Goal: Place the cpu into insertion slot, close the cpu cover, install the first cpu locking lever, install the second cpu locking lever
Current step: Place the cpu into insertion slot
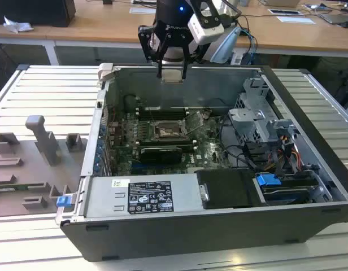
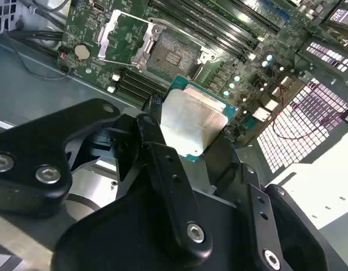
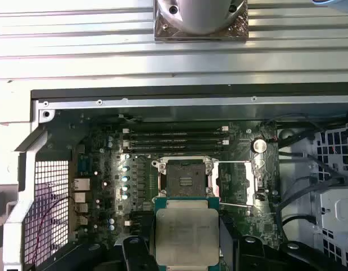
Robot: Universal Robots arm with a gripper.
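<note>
Currently logged: gripper [image 1: 173, 69], clenched on the cpu [image 1: 173, 75], hanging high above the insertion slot [image 1: 168, 131], level with the far rim of the open computer case [image 1: 191, 231]. Exterior view: the whole case on a slatted metal table [image 1: 44, 90]; power supply [image 1: 143, 196] on the camera's side of the insertion slot; drive cage [image 1: 259, 116] to the exterior view's right of the slot; grey fixture blocks [image 1: 41, 141] outside the case, well to the exterior view's left of the slot. Second wrist view: black fingers [image 2: 162, 149] pinching opposite edges of the cpu [image 2: 192, 125], its pale metal face toward the camera and a green edge showing; insertion slot [image 2: 174, 53] bare, its dark centre exposed; cpu cover [image 2: 120, 35] swung open, off the slot and just beside it; coin cell [image 2: 81, 52] beyond the cover. First wrist view: cpu [image 3: 187, 237] seen flat-on, with the insertion slot [image 3: 184, 179] showing just past its edge; cpu cover [image 3: 236, 182] open beside the slot; memory slots [image 3: 174, 138] running along another side of the slot; coin cell [image 3: 259, 145] near the cover's corner.
</note>
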